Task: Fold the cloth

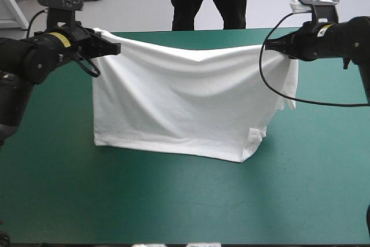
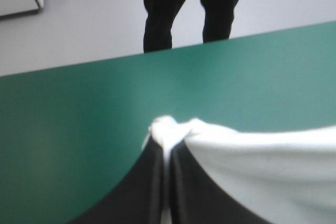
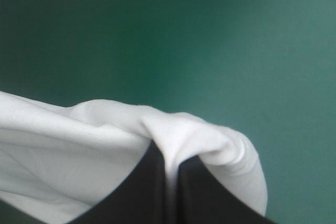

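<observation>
Teal-green cover (image 1: pixel 173 206) lay smooth under the white T-shirt (image 1: pixel 185 108), a soft rippled sheet sagging between left gripper (image 1: pixel 115 47) and right gripper (image 1: pixel 272 46), each clamped on a corner.

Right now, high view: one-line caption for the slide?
Left gripper and right gripper, each shut on an upper corner, hold the T-shirt stretched between them over the teal-green table.

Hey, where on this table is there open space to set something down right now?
Widest bare patch: the teal-green cover between the lower edge of the T-shirt and the table's near edge. Narrower bare strips lie beside the T-shirt toward the left and right edges. Crowded: the middle span, where the left gripper and right gripper hold the T-shirt stretched between them.
</observation>
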